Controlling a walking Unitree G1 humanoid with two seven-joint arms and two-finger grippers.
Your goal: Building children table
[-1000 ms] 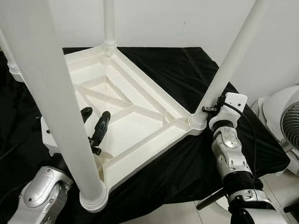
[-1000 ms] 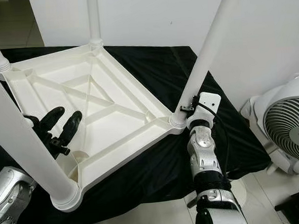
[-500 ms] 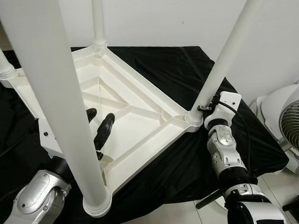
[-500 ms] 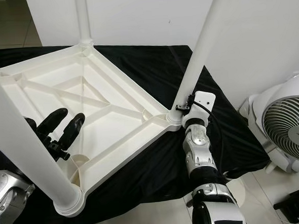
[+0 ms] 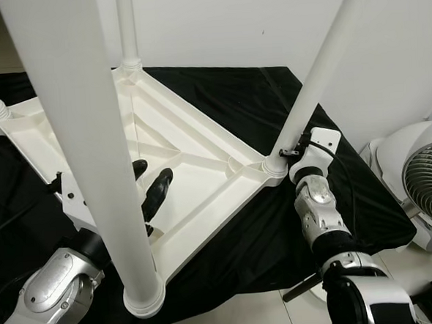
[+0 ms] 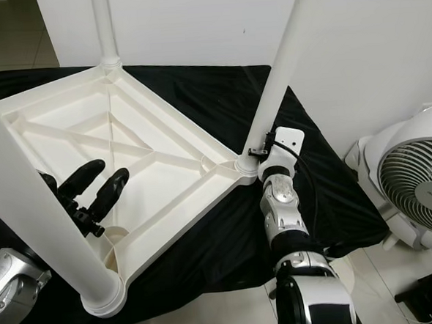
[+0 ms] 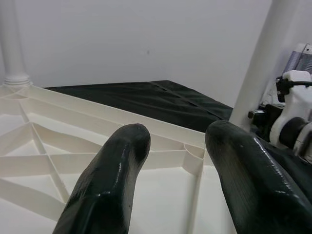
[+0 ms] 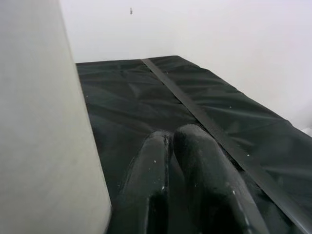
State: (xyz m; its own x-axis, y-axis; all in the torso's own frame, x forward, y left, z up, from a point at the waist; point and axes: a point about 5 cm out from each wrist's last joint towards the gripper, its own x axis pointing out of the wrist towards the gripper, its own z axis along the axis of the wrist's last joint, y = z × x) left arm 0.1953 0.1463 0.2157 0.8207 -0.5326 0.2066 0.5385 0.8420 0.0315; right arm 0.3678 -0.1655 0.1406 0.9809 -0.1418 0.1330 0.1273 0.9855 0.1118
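Note:
A white children's table [image 5: 194,171] lies upside down on a black cloth [image 5: 271,100], its ribbed underside facing up. Its white legs stand upward: a near one [image 5: 90,140], a right one [image 5: 321,75] and a far one [image 5: 127,28]. My left gripper [image 6: 108,171] hovers open over the underside, just beside the near leg, with nothing between its fingers [image 7: 122,161]. My right gripper [image 8: 173,134] is shut, its fingers held above the cloth right beside the base of the right leg [image 8: 44,122]. Its white wrist block [image 5: 319,142] sits against that corner.
A white fan [image 5: 430,185] stands on the floor at the right. A white wall runs close behind the cloth. The cloth's front edge drops to a pale floor [image 5: 269,305] near my body.
The table has slid and turned to the left and away across the cloth. My right gripper has moved along with the right corner leg. The left gripper stays open over the underside.

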